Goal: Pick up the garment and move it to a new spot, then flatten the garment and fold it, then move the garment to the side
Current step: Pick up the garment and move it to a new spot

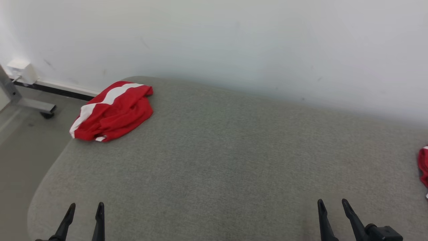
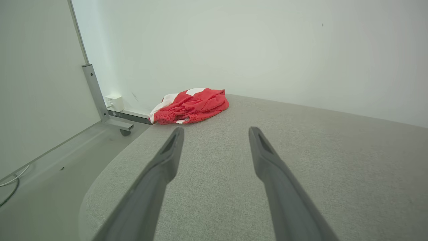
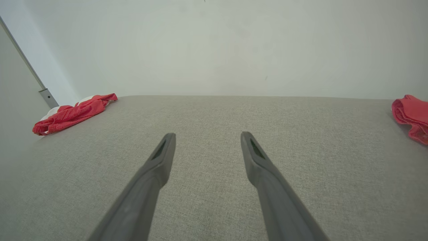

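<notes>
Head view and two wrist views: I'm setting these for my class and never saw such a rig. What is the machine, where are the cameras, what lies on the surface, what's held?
It is a wheeled robot with two arms, each ending in a two-fingered gripper. The head view looks down from its head; the left gripper and right gripper, at the bottom, are open and empty. Each wrist view looks along one gripper's fingers. On the grey surface a rumpled red and white garment lies at the far left corner; another red cloth shows at the right edge.
</notes>
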Controlling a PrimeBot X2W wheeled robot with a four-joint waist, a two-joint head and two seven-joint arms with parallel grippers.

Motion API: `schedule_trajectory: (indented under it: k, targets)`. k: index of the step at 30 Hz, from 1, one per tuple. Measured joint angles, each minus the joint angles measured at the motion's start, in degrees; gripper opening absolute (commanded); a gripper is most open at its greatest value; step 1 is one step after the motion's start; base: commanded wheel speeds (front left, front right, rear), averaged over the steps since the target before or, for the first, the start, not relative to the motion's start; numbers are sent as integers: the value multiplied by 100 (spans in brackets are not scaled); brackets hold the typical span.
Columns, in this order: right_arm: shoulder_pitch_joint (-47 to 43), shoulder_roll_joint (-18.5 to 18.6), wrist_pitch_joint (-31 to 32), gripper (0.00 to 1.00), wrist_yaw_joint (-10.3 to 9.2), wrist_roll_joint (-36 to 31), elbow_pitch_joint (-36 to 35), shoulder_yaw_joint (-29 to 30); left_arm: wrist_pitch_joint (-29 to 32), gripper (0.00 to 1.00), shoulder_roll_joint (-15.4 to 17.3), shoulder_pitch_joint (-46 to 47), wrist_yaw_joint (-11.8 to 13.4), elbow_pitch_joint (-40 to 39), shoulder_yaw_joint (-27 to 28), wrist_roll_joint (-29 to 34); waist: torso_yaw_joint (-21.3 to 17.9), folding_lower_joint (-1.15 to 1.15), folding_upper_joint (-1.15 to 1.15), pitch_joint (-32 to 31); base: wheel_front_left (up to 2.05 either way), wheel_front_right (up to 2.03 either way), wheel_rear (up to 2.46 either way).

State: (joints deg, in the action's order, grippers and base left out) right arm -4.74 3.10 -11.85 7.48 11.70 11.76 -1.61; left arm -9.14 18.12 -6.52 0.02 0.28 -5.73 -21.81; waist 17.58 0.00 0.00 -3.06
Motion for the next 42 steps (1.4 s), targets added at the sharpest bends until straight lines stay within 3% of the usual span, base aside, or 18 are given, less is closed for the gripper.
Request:
schedule_trajectory:
  k: [9,16,27,42]
  targets:
    - [84,-12,-71,100,0,73,159,-132,48,100,134,-19,123,-37,147,-45,817,0,0,4,0,0,0]
    - [343,-18,-77,100,0,75,278,-289,-44,100,154,-142,263,-142,334,-149,1127,0,0,100,0,0,0]
    - [369,-20,-104,100,0,58,347,-163,-33,100,181,14,264,-67,380,-278,1147,0,0,217,0,0,0]
    - [842,287,264,100,0,-331,-349,294,114,100,691,2495,-213,624,576,-611,652,1,1,892,0,0,0]
